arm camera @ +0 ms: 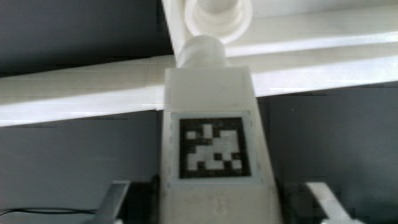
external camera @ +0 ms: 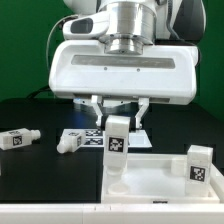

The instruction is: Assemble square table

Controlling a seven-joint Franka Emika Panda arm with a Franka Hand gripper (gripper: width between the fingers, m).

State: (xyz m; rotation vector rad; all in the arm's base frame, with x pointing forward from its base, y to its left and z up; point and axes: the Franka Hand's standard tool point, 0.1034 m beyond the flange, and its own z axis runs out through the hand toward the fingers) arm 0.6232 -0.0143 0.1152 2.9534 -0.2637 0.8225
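Note:
The square table's white panel (external camera: 150, 182) lies at the front of the exterior view, its raised rim (arm camera: 80, 100) crossing the wrist view. One tagged white leg (external camera: 118, 138) (arm camera: 214, 120) is held in the air above the panel's near-left corner. A second leg (external camera: 200, 165) stands at the panel's right side. My gripper (external camera: 120, 114) (arm camera: 226, 205) hangs over the first leg and is closed on it. Its fingers (arm camera: 125, 200) flank the leg's top, gripping it.
Two loose tagged legs (external camera: 17, 138) (external camera: 70, 142) lie on the black table at the exterior view's left. The marker board (external camera: 92, 134) lies flat behind the held leg. A green wall backs the scene.

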